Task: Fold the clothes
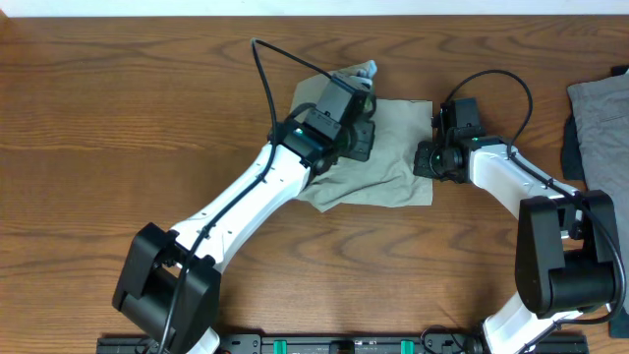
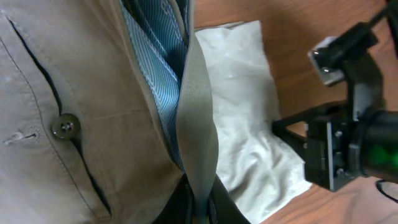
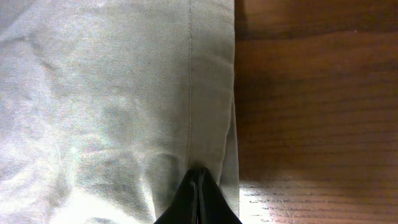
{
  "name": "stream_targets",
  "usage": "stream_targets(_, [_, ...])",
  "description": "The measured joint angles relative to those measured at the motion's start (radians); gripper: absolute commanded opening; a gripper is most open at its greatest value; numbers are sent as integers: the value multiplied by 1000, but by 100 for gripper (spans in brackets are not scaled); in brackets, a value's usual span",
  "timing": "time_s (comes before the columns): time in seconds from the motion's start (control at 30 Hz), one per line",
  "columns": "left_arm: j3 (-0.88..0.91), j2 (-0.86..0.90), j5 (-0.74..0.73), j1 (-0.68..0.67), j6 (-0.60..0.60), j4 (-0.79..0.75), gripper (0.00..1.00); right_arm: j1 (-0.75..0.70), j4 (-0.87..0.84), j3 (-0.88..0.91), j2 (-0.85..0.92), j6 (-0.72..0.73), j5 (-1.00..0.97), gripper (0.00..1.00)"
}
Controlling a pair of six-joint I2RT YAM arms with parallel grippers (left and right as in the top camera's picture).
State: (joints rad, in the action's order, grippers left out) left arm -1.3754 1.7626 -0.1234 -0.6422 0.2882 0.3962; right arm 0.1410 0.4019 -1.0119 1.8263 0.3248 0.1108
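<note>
- Your left gripper (image 2: 200,198) is clamped on a fold of the shorts (image 1: 388,162). In the left wrist view, a band of khaki cloth rises straight up from between its jaws.
- Just beside that fold you can see the small button (image 2: 65,126) on the khaki cloth. The blue striped lining (image 2: 155,74) shows in the opening next to it.
- Your right gripper (image 3: 198,183) has its jaws pressed together on the stitched hem (image 3: 211,74) at the edge of the shorts. The cloth puckers toward the tips there.
- The shorts lie rumpled at the middle of the wooden table (image 1: 118,108), between your two grippers. The left one is over their upper left part and the right one is at their right edge.
- Well apart from them, at the table's right edge, you have a grey garment (image 1: 601,118) with a dark navy cloth (image 1: 572,147) against its left side.
</note>
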Motion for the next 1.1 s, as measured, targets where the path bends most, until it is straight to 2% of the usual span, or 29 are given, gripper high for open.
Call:
stream_targets(0.6, [0, 0, 0, -29, 18, -17, 6, 0, 0, 0, 0, 0, 0, 1])
stream_targets(0.83, [-49, 1, 0, -31, 27, 70, 6, 0, -2, 1, 0, 0, -1, 1])
stream_targets(1.1, [-84, 1, 4, -49, 30, 74, 6, 7, -3, 1, 0, 0, -9, 1])
